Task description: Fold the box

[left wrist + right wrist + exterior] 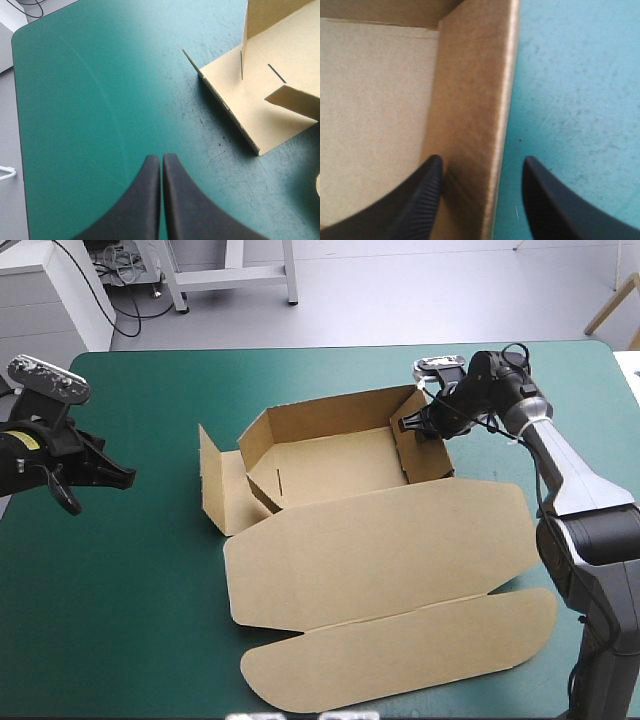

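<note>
The table [130,640] carries a teal-green cover [90,100]. High view: the top fills most of the frame, its far edge runs straight near the top, and both far corners are rounded. Left wrist view: one rounded corner [20,30] and a long side edge of the table show; a faint curved line crosses the cover, and dark specks and scuffs [200,117] are scattered over it. Right wrist view: the cover bears fine pale scratches [547,120] and a few small dark spots.
</note>
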Motion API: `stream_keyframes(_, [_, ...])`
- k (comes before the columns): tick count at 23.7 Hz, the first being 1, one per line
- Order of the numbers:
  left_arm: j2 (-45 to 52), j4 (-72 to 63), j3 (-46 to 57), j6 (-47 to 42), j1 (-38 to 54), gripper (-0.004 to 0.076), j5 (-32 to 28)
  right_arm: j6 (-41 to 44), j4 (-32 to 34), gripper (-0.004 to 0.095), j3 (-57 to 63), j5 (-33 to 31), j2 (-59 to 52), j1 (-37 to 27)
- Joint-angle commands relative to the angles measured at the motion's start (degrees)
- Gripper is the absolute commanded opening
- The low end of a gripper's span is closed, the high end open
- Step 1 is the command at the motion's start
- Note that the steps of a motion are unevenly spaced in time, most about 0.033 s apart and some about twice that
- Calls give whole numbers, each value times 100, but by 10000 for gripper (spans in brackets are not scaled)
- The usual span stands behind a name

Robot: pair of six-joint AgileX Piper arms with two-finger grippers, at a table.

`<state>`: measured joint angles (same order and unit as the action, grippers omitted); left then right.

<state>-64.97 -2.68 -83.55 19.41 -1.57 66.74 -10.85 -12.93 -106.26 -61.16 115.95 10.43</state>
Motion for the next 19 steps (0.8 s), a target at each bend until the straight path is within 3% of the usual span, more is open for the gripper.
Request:
stream_keyframes(1, [115, -111, -116, -8, 0, -1, -331, -66, -3, 735, -552, -320, -329, -21])
stream_keyframes(4, [115, -111, -112, -8, 0, -3, -331, -55, 9, 850, -913, -786, -343, -21])
stream_keyframes(9, [115, -54, -75, -8, 0, -3, -318, 20, -18, 850, -977, -786, -914, -21])
stream_keyframes(19, [115, 37, 61, -50, 0, -3, -190, -22, 540, 850, -977, -786, -2826, -21])
